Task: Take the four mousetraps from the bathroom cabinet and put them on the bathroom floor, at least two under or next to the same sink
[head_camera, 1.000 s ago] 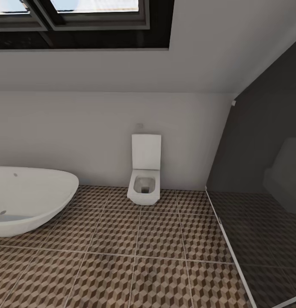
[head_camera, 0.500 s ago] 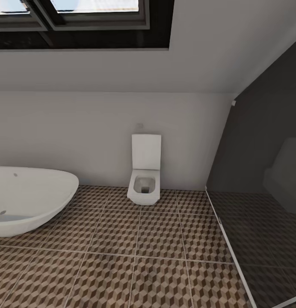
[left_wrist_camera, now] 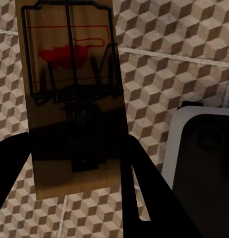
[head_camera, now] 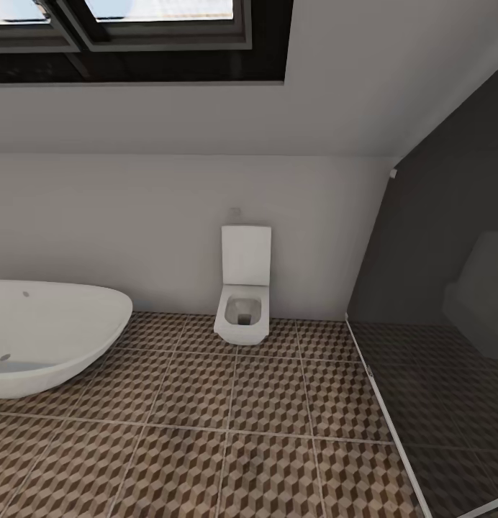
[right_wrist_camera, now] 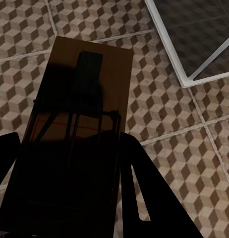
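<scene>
— Where are the traps?
— Left gripper clamps a flat tan wooden mousetrap, lengthwise along its fingers, above the cube-patterned tile floor.
— Right gripper?
— Clamped on another tan mousetrap, likewise lengthwise.

Left gripper: two fingers, flat matte black, no visible texture or markings. Near finger reads as a broad wedge widening toward the wrist camera, with a narrow elongated slot cut through it. Other finger is a plain black wedge, edges straight.

Right gripper: same build. Black finger with the same slim slot through the body, opposite finger a solid black tapered shape. Surfaces render as near-silhouette, so screws, seams, pads can't be made out. No cables or labels discernible on either. No arm links or trunk showing in the head view.
</scene>
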Controlling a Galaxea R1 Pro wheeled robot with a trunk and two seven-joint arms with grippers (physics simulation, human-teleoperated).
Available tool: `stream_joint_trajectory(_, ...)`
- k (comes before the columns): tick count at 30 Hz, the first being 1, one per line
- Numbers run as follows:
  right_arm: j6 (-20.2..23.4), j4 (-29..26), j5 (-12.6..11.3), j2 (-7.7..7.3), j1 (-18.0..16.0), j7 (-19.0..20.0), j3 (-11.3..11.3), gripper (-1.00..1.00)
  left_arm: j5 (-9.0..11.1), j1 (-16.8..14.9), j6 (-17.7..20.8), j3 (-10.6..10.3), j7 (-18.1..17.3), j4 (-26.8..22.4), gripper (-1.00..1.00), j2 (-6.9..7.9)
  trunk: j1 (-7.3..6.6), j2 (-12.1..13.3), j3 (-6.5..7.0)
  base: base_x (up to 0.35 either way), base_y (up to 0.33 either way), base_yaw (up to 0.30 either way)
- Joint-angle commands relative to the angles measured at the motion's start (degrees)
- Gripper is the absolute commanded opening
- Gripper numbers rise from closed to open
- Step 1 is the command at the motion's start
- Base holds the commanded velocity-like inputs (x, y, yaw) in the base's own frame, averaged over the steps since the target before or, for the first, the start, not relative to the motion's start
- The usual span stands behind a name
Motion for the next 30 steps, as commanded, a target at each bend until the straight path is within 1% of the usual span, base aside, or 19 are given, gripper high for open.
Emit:
stream_joint_trajectory(1, -0.1, 0.0, -0.1, -0.01, 0.0, -0.5, 0.5, -1.0, -0.1, -0.1, -0.2, -0.4, 0.3, 0.1, -1.0, -0.03, 0.03, -0.1, -0.11, 0.0, 0.0, 0.0)
stream_joint_trajectory(30, -0.1, 0.0, -0.1, -0.01, 0.0, -0.5, 0.5, -1.0, -0.1, -0.1, -0.2, -0.4, 0.3, 0.1, -1.0, -0.03, 0.03, -0.1, -0.11, 0.0, 0.0, 0.0)
